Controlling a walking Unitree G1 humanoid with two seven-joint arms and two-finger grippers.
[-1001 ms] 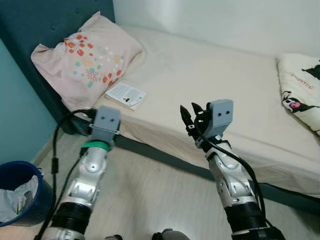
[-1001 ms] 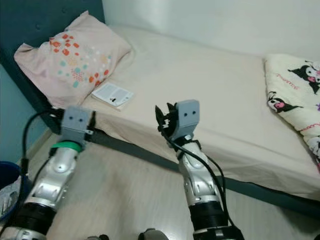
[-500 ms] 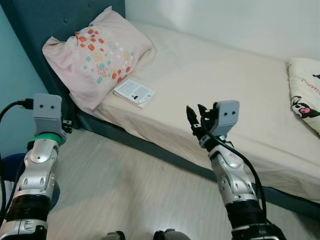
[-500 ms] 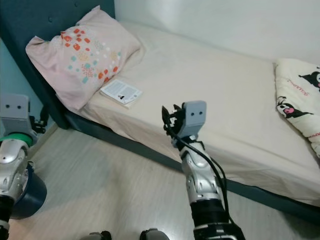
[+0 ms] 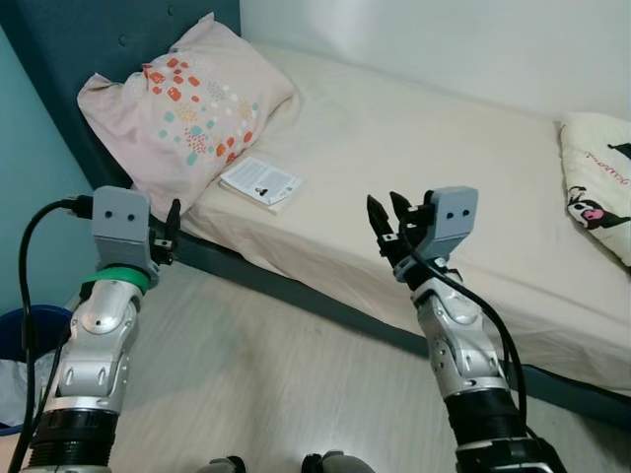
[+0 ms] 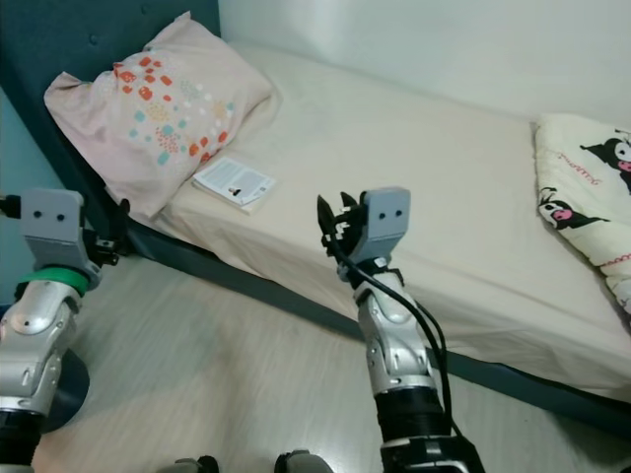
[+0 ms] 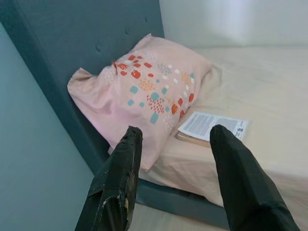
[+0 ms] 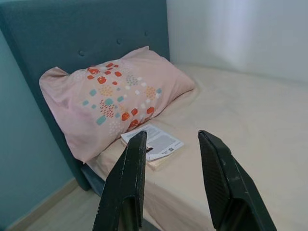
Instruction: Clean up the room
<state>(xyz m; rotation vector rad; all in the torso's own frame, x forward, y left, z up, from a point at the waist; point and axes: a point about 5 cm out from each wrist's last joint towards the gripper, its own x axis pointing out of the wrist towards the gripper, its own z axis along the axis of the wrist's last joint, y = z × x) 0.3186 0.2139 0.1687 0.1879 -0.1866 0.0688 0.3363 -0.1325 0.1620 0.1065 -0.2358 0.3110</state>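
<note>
Pink pillow (image 5: pixel 177 108) beside booklet (image 5: pixel 259 182) on bed (image 5: pixel 414 138); both grippers (image 7: pixel 173 159) (image 8: pixel 168 163) spread, empty.

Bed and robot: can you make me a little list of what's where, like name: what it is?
bed: beige sheet, dark blue frame
pillow: pink with coloured spots, leaning on the headboard
book: lying flat on the bed, beside the pillow
cartoon blanket: at the bed's far right end
bin: blue, on the floor at the left
left tool: open, raised near the bed corner, holding nothing
right tool: open, raised before the bed edge, holding nothing
</note>
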